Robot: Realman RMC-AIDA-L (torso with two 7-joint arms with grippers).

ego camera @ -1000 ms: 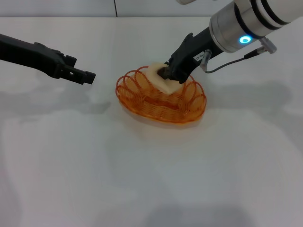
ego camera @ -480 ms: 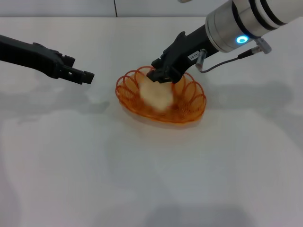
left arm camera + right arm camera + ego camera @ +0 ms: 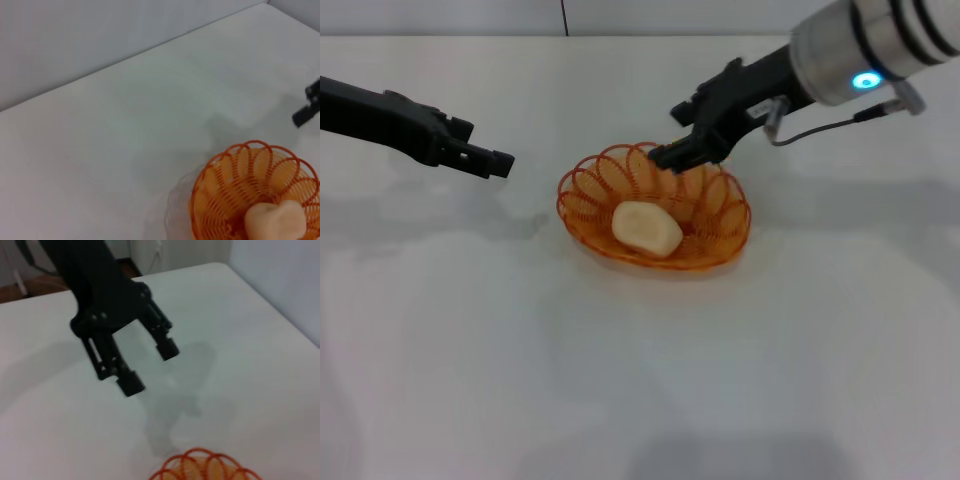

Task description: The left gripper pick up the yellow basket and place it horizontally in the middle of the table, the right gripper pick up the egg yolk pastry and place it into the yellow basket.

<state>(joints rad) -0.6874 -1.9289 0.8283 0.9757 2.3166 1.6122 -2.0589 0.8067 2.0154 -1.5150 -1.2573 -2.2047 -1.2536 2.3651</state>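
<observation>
Nearest us, the table (image 3: 620, 380) lies bare in front of the yellow basket (image 3: 582, 185), which sits flat on its base around the middle of the surface. The egg yolk pastry (image 3: 646, 227) lies inside the basket on its floor, a little toward the front wall and free of any claw. We judge both placements done, so the step in hand is getting the right gripper (image 3: 675, 155) clear. It hangs just above the basket's far rim with its fingers parted and nothing between them. To do this well, we would lift it up and back from the basket before swinging away, because the looped rim could snag a fingertip. A woven basket this light would probably slide or tip, and the pastry could roll. The right arm reaches in from behind the basket on the robot's right, sloping down with the wrist above the claw. The left gripper (image 3: 500, 160) hovers well apart from the basket on the robot's left. Its arm is held low and almost level, and its fingers are spread wide and empty.
</observation>
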